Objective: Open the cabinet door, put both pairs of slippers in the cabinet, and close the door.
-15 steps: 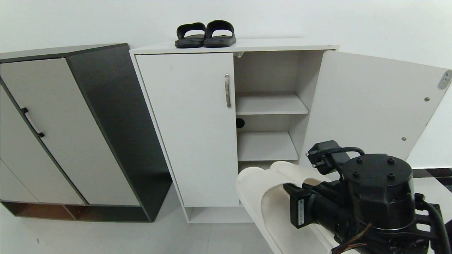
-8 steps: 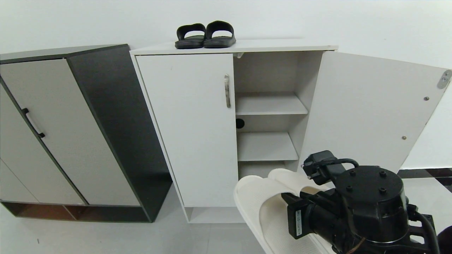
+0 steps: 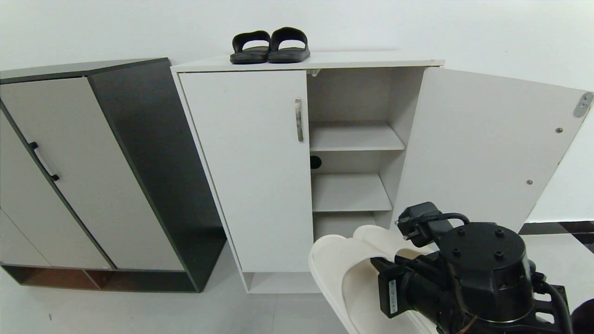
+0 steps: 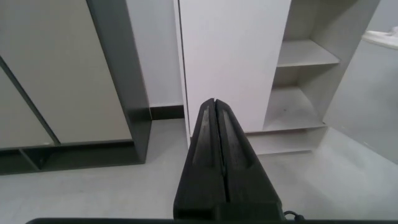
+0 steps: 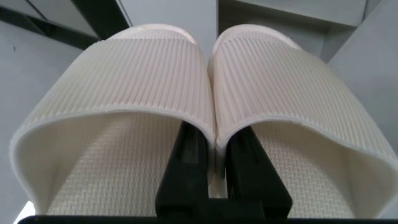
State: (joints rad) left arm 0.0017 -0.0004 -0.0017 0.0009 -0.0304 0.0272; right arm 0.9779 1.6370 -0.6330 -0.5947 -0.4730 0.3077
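A white cabinet (image 3: pixel 306 60) stands ahead with its left door (image 3: pixel 246 167) closed and its right door (image 3: pixel 482 139) swung wide open, baring two shelves (image 3: pixel 355 137) (image 3: pixel 350 192). A black pair of slippers (image 3: pixel 270 45) rests on the cabinet top. My right gripper (image 5: pixel 213 149) is shut on the white pair of slippers (image 5: pixel 211 81), pinching their inner edges together. In the head view those white slippers (image 3: pixel 343 264) hang low in front of the open compartment, toes toward it. My left gripper (image 4: pixel 215 104) is shut and empty, pointing at the closed door (image 4: pixel 233 56).
A grey and black cabinet (image 3: pixel 93 171) with a dark handle (image 3: pixel 42 161) stands just left of the white one. The open door reaches out on the right side. Bare grey floor (image 3: pixel 139 311) lies in front.
My right arm, with the white slippers in its gripper, has sunk a little and shifted slightly left. The cabinet and the black slippers have not moved.
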